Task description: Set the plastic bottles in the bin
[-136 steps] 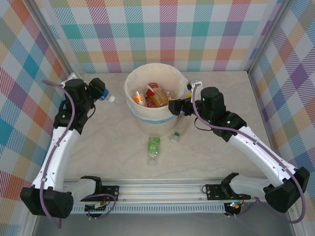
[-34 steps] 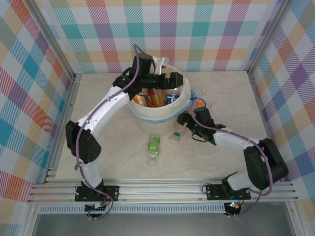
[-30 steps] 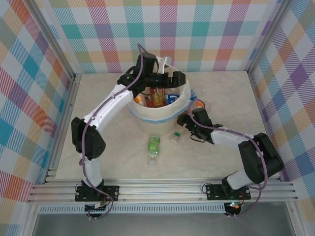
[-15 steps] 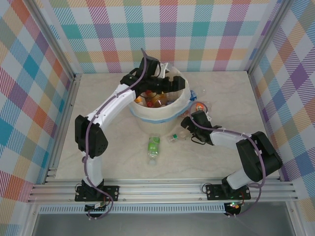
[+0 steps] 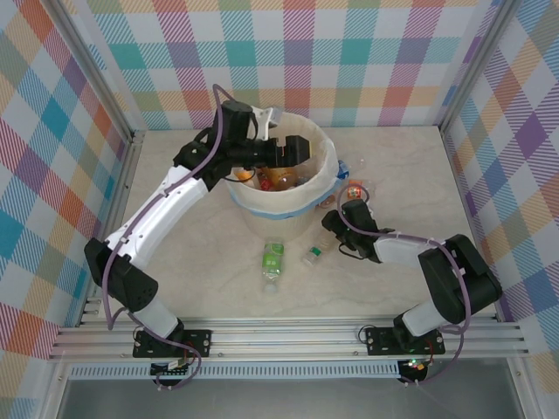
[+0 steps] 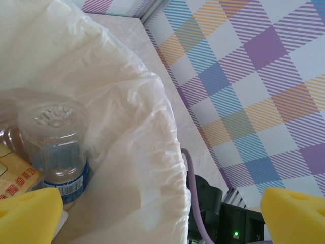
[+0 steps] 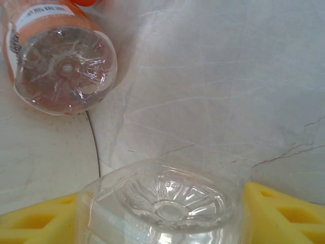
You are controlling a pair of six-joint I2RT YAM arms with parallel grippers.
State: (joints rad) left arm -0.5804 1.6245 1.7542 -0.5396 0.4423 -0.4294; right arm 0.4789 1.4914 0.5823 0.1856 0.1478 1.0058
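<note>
Now, you are at the pick-up: the right end effector point(image 7: 162, 226) has its yellow pads point(image 7: 35, 226) closing on either side of a clear bottle point(image 7: 167, 201). The bottle's base faces the wrist camera and lies between the pads, but the grip is not yet clamped on. That bottle is down at the surface point(image 7: 213, 91), just off the near right side of the bin point(image 5: 262, 203).

An orange-labelled bottle point(image 7: 61, 63) lies close by on the surface, apart from the one between the pads. A green-labelled bottle point(image 5: 273, 260) lies just in front of the bin.

Next you likely need to finish closing on the clear bottle, lift it above the bin's rim, carry it over the opening and let go. The thin wall may give under the pads, so it could slip.

Mind the left end effector point(image 6: 162, 223): it hangs over the bin's opening, pads wide apart and empty, above a blue-labelled bottle point(image 6: 56, 152) already inside.
</note>
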